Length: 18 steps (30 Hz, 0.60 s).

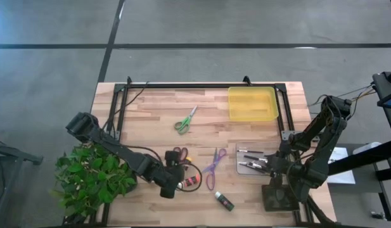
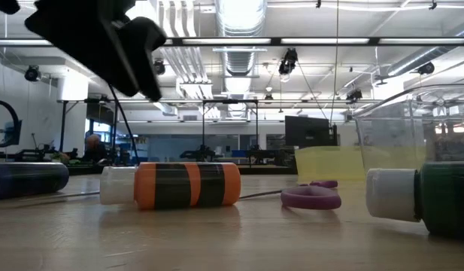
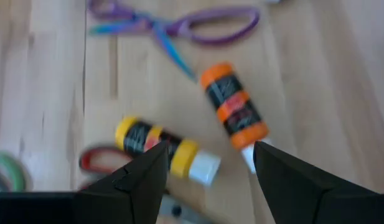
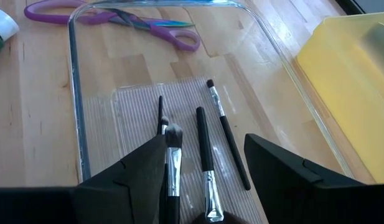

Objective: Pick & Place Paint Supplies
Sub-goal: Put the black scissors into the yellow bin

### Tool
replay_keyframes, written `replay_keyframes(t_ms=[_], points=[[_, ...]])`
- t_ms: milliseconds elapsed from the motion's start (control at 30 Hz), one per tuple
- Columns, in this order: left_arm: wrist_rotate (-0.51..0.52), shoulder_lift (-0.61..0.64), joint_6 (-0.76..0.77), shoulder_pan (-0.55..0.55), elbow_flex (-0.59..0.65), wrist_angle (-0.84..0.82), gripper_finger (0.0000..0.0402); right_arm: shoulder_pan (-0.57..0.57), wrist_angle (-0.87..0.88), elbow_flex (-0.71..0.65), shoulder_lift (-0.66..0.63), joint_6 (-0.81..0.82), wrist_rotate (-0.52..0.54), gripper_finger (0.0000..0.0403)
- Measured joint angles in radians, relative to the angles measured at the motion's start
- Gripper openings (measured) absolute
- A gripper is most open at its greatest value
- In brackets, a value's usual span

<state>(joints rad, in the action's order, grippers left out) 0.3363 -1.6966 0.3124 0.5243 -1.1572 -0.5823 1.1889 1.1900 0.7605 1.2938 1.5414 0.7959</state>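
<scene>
- Your left gripper (image 3: 207, 165) hangs with jaws apart over the yellow tube (image 3: 163, 149) and orange tube (image 3: 233, 106), ready to pick one.
- Your right gripper (image 4: 204, 168), jaws apart and empty, waits above the clear tray (image 4: 76, 124), where the brushes (image 4: 204, 149) are collected.

Orange tube (image 3: 234, 106), yellow tube (image 3: 164, 149) lying flat; brushes (image 4: 204, 149) in clear tray (image 4: 76, 134).

Bright, even light from ceiling strips (image 2: 239, 41). Soft shadows on the table (image 1: 151, 114). Left wrist view motion-blurred. Glare on the clear tray (image 4: 76, 124).
</scene>
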Motion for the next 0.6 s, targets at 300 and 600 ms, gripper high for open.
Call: replay_keyframes(t_ms=[300, 600], points=[[0.0, 0.0, 0.096, 0.018, 0.001, -0.093, 0.0241, 0.0, -0.003, 0.0, 0.0, 0.001, 0.0, 0.0218], [0.003, 0.0, 0.096, 0.018, 0.002, -0.096, 0.0241, 0.0, -0.012, 0.0, 0.0, 0.0, 0.0, 0.0218]])
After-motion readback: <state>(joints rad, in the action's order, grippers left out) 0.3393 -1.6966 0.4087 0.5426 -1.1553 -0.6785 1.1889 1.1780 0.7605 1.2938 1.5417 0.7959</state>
